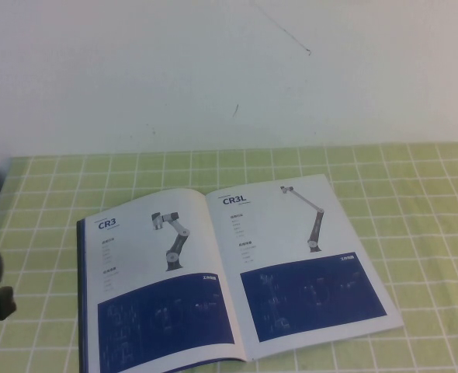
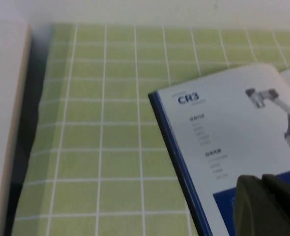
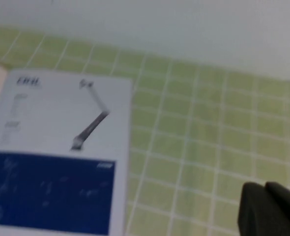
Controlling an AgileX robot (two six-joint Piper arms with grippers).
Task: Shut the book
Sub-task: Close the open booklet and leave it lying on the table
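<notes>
Flat, open book (image 1: 229,272) at tabletop (image 1: 415,179) front-centre. To its left the left gripper (image 2: 267,206), to its right the right gripper (image 3: 270,211) — open/shut: can't tell.

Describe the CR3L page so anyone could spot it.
A book lies open on the green checked mat, left pincer left of it, right pincer right of it. The CR3L page is its right one, alone picturing a long thin arm.

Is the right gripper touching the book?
Apart. In the right wrist view, green mat shows between the right gripper and the book. The left gripper is near its left page.
</notes>
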